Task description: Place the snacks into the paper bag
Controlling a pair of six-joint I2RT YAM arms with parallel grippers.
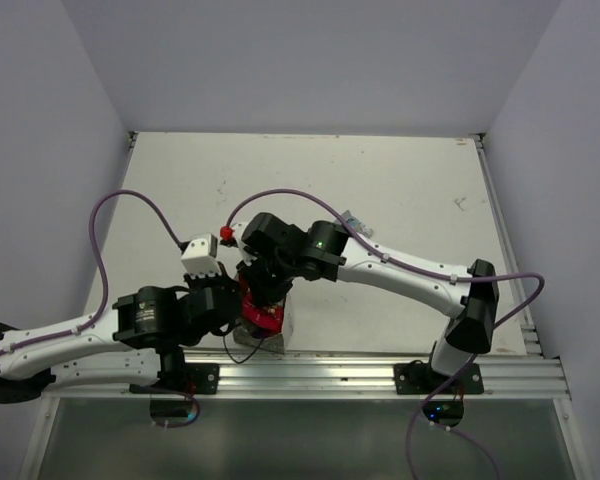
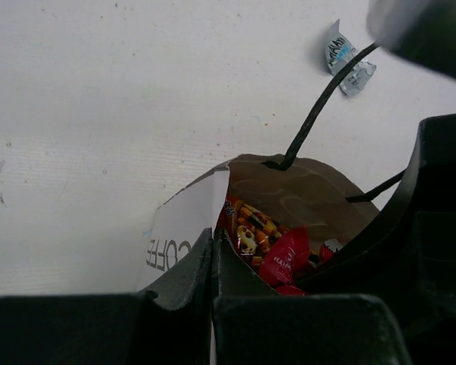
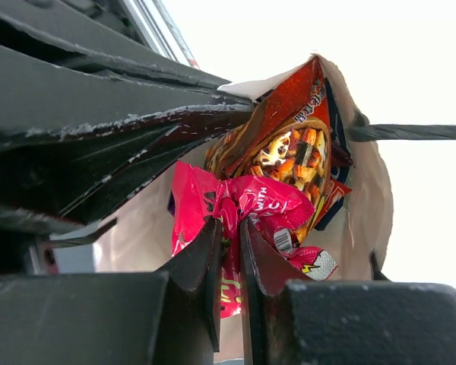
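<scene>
The paper bag stands at the table's near edge between my arms. My left gripper is shut on the bag's wall, holding its mouth open; it also shows in the top view. My right gripper is inside the bag mouth, shut on a crumpled pink packet. The red packet with colourful print stands in the bag behind it. Both show in the left wrist view, pink and red. A small silvery-blue packet lies on the table beyond the bag.
The bag's black cord handle sticks up at its far rim. The silvery-blue packet lies beside my right forearm in the top view. A metal rail runs along the table's near edge. Walls close in the left, right and back.
</scene>
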